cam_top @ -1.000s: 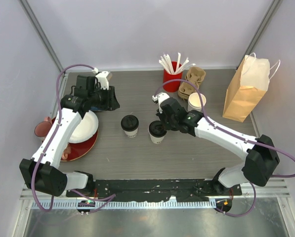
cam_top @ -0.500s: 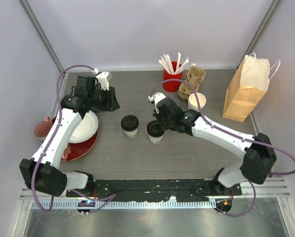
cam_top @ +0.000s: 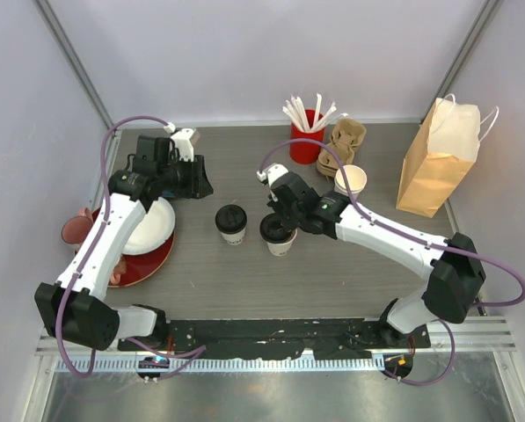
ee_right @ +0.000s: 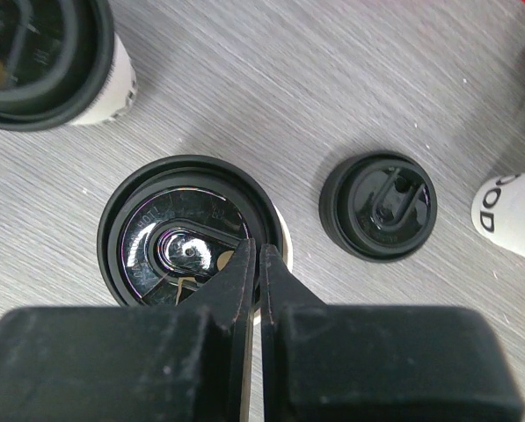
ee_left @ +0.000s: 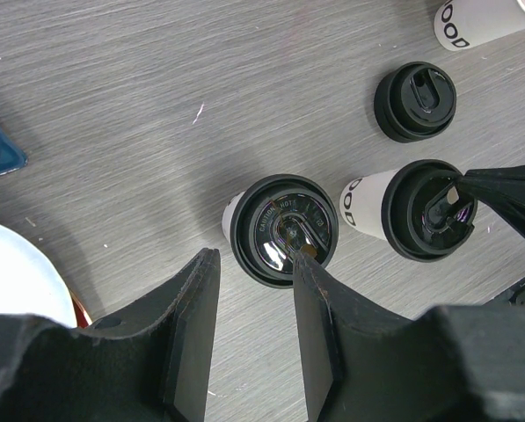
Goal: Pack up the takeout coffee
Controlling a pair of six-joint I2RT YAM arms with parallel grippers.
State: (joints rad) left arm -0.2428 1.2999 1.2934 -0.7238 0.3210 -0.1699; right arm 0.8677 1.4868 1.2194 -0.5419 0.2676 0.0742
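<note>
Right arm (cam_top: pixel 394 242) reaches forward and left, wrist pitched down. Right gripper (ee_right: pixel 251 251) directly over the lidded cup (ee_right: pixel 156 229), fingers pressed together, tips at its lid. Left arm (cam_top: pixel 104 237) extended; left gripper (ee_left: pixel 253 264) well left of that cup, jaws apart, empty.

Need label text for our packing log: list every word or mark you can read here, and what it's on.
"CAUTION HOT": embossed on the left coffee cup's lid.
"OO": cut-off print on the side of the right coffee cup.
"OOD": cut-off print on the lidless cup.
Embossing on the right coffee cup's lid: too blurred to read.
</note>
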